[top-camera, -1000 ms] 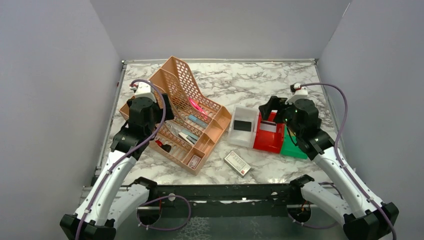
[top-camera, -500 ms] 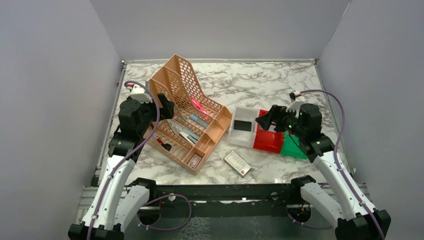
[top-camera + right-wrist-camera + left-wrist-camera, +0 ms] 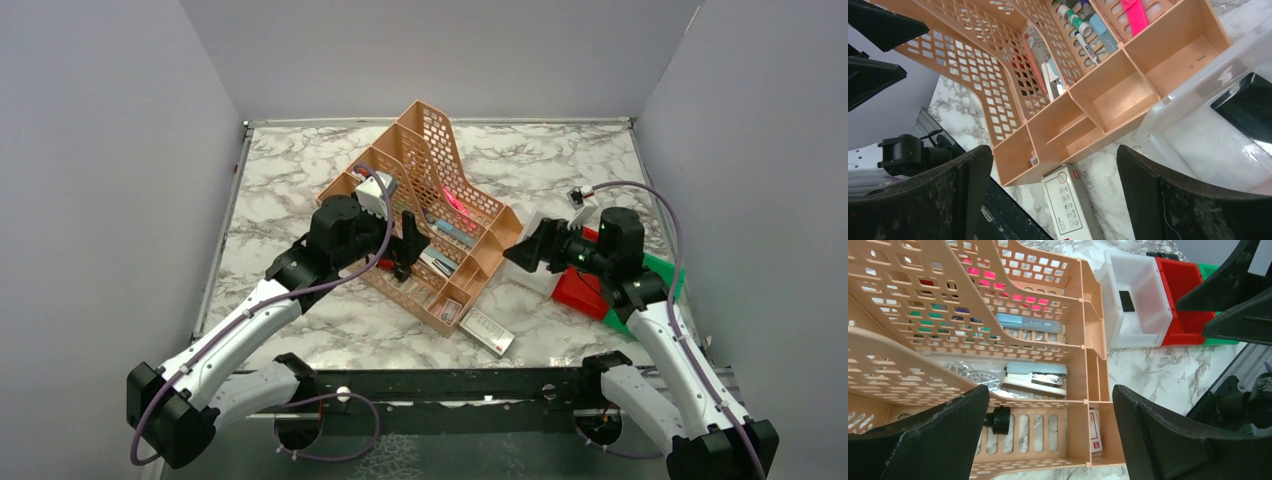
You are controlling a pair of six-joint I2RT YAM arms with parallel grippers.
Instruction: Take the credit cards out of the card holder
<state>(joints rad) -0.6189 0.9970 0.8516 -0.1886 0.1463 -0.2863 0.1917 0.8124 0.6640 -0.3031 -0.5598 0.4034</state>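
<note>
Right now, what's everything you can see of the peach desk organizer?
The peach organizer looks like moulded plastic: tall perforated tiered walls behind, low open compartments in front. It stands upright on the marble table, turned diagonally. Inside lie a pink marker, a pale blue stapler and pens. The open left hand hovers at its near-left side; the white bin sits close beside its right corner.

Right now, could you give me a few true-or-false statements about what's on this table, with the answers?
1. The left gripper and the right gripper are both open and empty. True.
2. The white bin is empty. False: a flat black thing lies in it.
3. A pink marker lies in the peach organizer. True.
4. The stapler lies outside the organizer. False: it lies inside, in one compartment.
</note>
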